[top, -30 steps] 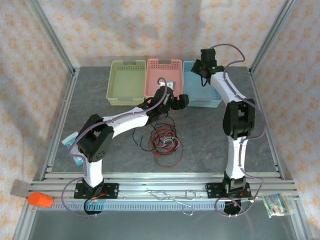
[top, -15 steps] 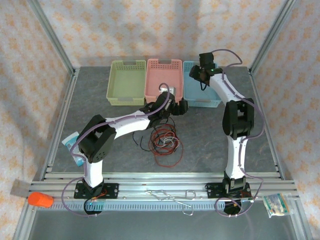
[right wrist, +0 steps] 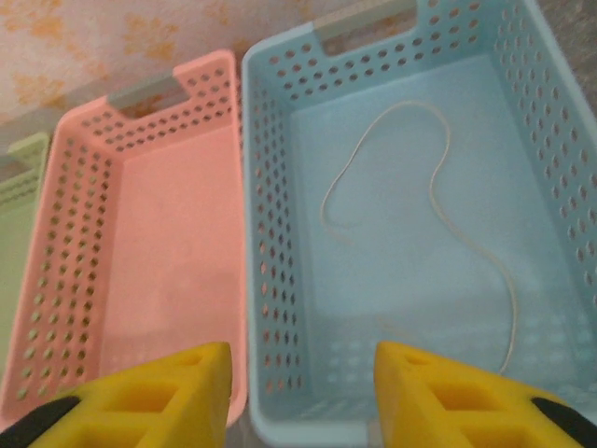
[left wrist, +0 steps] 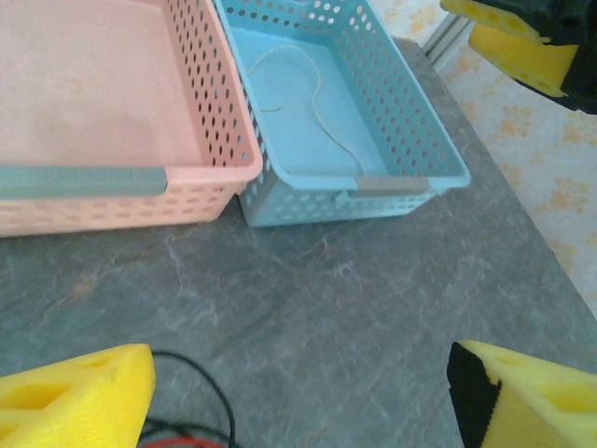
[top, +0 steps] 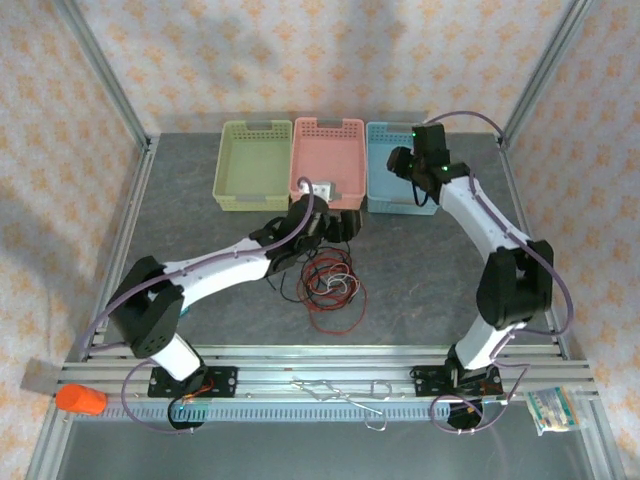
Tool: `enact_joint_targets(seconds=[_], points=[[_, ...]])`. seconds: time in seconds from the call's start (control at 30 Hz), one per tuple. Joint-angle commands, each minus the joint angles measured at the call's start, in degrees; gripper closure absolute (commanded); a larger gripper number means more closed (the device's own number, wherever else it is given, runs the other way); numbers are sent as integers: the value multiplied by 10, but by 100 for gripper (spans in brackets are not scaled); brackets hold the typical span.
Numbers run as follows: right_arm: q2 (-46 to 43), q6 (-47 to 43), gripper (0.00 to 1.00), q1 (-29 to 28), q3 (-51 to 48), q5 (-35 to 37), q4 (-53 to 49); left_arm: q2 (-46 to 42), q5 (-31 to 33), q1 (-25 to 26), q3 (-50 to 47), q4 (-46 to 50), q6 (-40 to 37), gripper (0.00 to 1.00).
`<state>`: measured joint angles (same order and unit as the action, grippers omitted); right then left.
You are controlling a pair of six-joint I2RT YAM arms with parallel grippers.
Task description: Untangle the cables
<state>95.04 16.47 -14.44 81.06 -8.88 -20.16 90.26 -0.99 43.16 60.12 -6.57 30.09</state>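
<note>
Red, black and pale cables lie tangled on the desk at the centre of the top view. One pale cable lies inside the blue basket. The left gripper gapes wide and empty, and the right gripper is parted and holds nothing.

Three baskets are counted in a row at twelve o'clock on the table: one green basket, one pink basket and one blue basket. One pale cable is counted in the blue one. One tangle is counted mid-table, in three colours: red, black and pale. Its strands cannot be counted. Two arms are counted, the left arm and the right arm. One orange object is counted at seven o'clock and one packet at five o'clock.
</note>
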Motion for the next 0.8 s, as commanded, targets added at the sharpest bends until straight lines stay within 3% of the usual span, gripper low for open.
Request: enact_joint_targets(seconds=[0.0, 0.27, 0.4, 0.77], points=[[-47, 27, 57, -30, -58, 22, -20, -45, 9, 7, -52, 23, -3, 17], [-154, 117, 64, -137, -220, 53, -34, -118, 16, 46, -151, 21, 32, 16], [-190, 177, 65, -184, -288, 23, -10, -139, 30, 70, -196, -1, 58, 14], [-169, 256, 65, -290, -349, 32, -19, -158, 47, 111, -278, -33, 106, 10]])
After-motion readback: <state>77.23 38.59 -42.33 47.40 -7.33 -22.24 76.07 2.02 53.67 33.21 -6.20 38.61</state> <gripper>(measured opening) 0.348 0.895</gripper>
